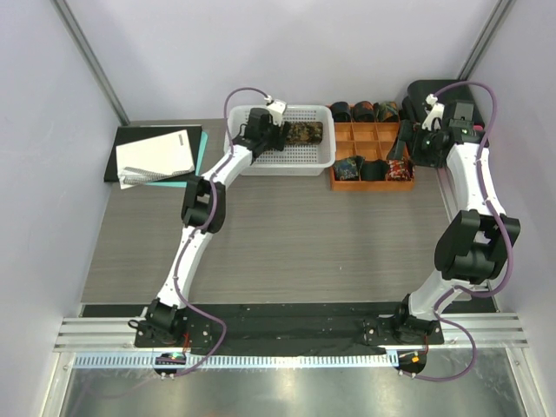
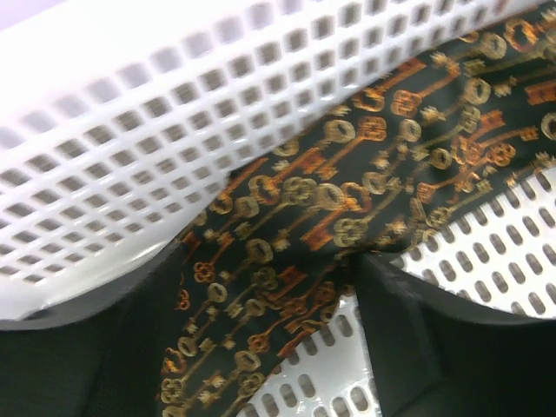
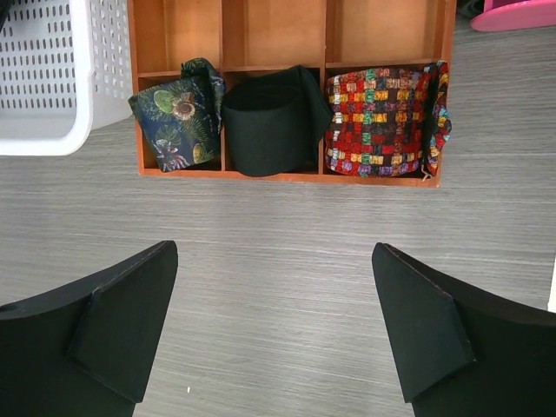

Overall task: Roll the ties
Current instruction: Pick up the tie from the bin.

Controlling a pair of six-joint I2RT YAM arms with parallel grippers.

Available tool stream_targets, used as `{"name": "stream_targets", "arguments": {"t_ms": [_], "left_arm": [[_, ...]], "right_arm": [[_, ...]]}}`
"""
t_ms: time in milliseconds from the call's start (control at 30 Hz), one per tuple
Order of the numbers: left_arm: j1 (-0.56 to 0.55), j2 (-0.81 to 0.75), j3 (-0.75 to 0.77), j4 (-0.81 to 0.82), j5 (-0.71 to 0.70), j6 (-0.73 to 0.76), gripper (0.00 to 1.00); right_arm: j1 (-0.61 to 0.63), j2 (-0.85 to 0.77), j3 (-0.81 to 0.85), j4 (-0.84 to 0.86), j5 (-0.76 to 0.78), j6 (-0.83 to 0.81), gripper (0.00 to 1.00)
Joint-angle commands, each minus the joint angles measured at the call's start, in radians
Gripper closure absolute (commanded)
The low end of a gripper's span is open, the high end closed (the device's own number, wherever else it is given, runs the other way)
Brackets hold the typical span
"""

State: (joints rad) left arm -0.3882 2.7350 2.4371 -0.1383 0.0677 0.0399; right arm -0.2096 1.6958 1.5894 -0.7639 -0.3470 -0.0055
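One loose tie (image 2: 330, 200) is seen in the single white basket (image 1: 295, 165), and six rolled ties (image 1: 363, 110) are counted in the one wooden tray (image 1: 373, 136), three in its back row and three in its front row. From above, the loose tie is laid with its long axis along the basket's long side, running left to right. Its ends are hidden, so which way the wide end points cannot be told. Its cloth is black and smooth, printed all over with small gold and orange keys, and it rests on the basket's plastic floor (a grid of oblong slots, with square holes in the walls). The left gripper (image 2: 265, 269) is set down astride this tie, its two dark fingers (image 2: 452, 347) apart at either edge of the cloth. Whether the cloth is pinched cannot be told. The right gripper (image 3: 274, 334) is held wide open over the grey wood-grain table (image 3: 278, 226), with nothing between its blunt black fingers. Before it the front row is shown: a leaf-printed roll (image 3: 178, 113), a black roll (image 3: 269, 122) and a checked roll (image 3: 382, 122), each in its own square compartment.
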Motion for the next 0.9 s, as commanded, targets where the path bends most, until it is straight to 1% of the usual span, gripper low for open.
{"name": "stream_targets", "arguments": {"t_ms": [0,33,133,167,233,267,400,433,533,567,633,667,733,800,867], "left_arm": [[-0.017,-0.015,0.013,0.071,0.010,0.090,0.28],[-0.020,-0.017,0.010,0.066,0.018,0.095,0.31],[-0.020,-0.014,0.019,0.059,0.023,0.101,0.50],[-0.020,-0.009,0.031,0.049,0.015,0.103,0.65],[-0.020,0.000,0.043,0.045,-0.002,0.112,0.79],[-0.020,0.000,0.051,0.045,-0.031,0.114,1.00],[-0.008,-0.064,0.037,0.098,-0.042,0.043,1.00],[0.000,-0.105,0.034,0.106,-0.033,0.008,1.00],[0.003,-0.185,0.014,0.121,0.015,-0.032,1.00],[0.003,-0.252,-0.015,0.124,0.027,-0.035,1.00],[0.003,-0.325,-0.064,0.134,0.082,-0.075,1.00],[0.002,-0.387,-0.110,0.134,0.098,-0.101,1.00],[0.003,-0.451,-0.148,0.156,0.139,-0.121,1.00],[0.002,-0.533,-0.194,0.148,0.152,-0.158,1.00],[0.002,-0.592,-0.239,0.105,0.204,-0.187,1.00]], "right_arm": [[-0.002,-0.012,0.043,0.032,0.019,-0.017,0.00],[-0.002,-0.013,0.043,0.032,0.019,-0.019,0.00],[-0.002,-0.022,0.032,0.031,0.023,-0.024,0.00],[-0.002,-0.024,0.027,0.034,0.025,-0.024,0.00],[-0.002,-0.035,0.017,0.035,0.025,-0.025,0.00],[-0.002,-0.038,0.014,0.035,0.026,-0.025,0.00],[-0.002,-0.056,-0.002,0.037,0.025,-0.019,0.00],[-0.002,-0.062,-0.003,0.037,0.017,-0.017,0.00],[-0.002,-0.065,-0.014,0.035,-0.010,-0.007,0.00],[-0.002,-0.065,-0.013,0.037,-0.018,-0.004,0.00],[-0.002,-0.062,-0.005,0.035,-0.038,0.004,0.00],[-0.002,-0.058,0.000,0.037,-0.046,0.004,0.00],[-0.002,-0.053,0.014,0.035,-0.059,0.004,0.00],[-0.002,-0.045,0.023,0.032,-0.089,0.027,0.00],[-0.002,-0.041,0.030,0.032,-0.137,0.030,0.00]]}}
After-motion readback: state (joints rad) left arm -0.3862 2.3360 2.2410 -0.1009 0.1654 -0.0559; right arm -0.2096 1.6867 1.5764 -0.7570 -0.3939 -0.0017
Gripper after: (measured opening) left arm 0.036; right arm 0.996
